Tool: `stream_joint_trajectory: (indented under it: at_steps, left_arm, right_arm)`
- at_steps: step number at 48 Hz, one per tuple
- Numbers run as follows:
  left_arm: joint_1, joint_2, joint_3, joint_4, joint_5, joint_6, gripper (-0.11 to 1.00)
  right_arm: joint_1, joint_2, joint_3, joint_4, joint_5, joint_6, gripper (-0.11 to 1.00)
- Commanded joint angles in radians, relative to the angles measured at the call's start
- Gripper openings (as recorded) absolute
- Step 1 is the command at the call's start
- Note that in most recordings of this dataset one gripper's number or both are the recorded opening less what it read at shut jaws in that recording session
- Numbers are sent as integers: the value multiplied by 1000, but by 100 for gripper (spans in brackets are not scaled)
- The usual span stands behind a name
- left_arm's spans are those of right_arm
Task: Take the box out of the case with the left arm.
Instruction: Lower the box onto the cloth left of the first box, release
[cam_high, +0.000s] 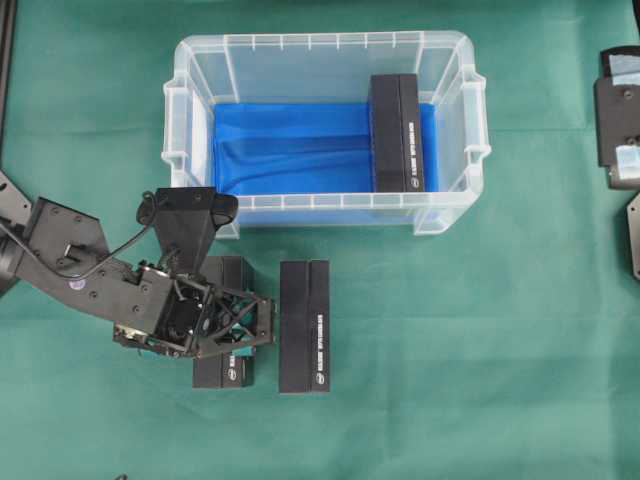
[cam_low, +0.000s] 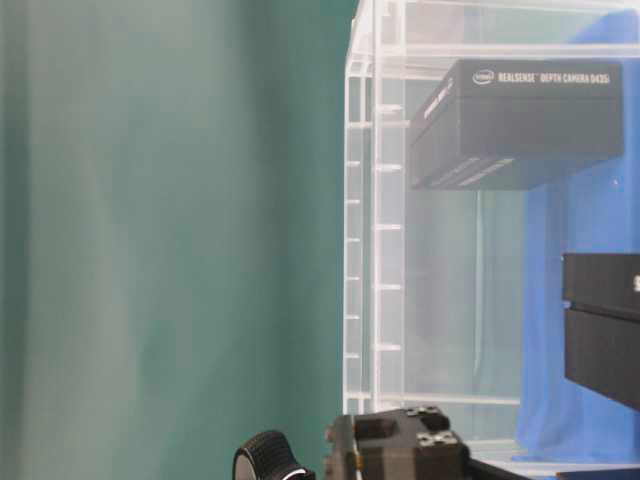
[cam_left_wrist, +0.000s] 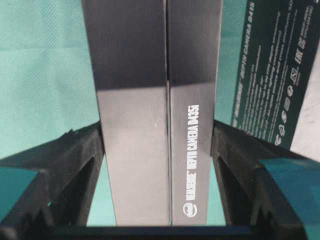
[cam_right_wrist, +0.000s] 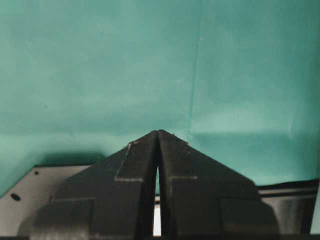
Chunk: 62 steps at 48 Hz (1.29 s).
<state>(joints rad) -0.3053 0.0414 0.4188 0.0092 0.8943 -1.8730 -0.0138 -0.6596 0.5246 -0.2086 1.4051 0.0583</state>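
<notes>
Now a black box (cam_left_wrist: 155, 100) on the green cloth between the slightly parted left hand (cam_left_wrist: 157, 165).

A case (cam_high: 325, 60) sits at the top centre of a cloth-covered table (cam_high: 520, 350) in the overhead view. Inside it, one box (cam_high: 397, 132) lies against the right end wall. In front of the case, two more boxes lie side by side on the cloth, a gap between them. The right-hand box (cam_high: 304, 325) lies alone. The left-hand box (cam_high: 225, 372) lies under the left gripper (cam_high: 238, 325), between its two fingers (cam_left_wrist: 75, 165). The left arm (cam_high: 70, 250) reaches in from the left edge.
</notes>
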Motion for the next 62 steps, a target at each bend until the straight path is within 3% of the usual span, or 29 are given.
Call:
stream_joint_trajectory:
  at_steps: [1,5,9,27,45,62]
  left_arm:
    - [-11,-15,-11,-5,-6,-2,68]
    - [-11,-18,-9,-5,-11,2,90]
    - [-11,-21,-8,-2,-11,2,99]
    - [-9,-121,-40,2,18,12,98]
    - [15,-296,-164,25,301,29,98]
    - [15,-308,-152,35,322,57,98]
  right_arm:
    - [-2,-2,-11,-3,-5,0,0]
    - [0,-2,-11,-3,-5,0,0]
    - [0,-2,-11,-3,-5,0,0]
    - [0,-2,-11,-3,-5,0,0]
    - [0,-2,-11,-3,-5,0,0]
    - [0,0,-9,-3,-3,2,0]
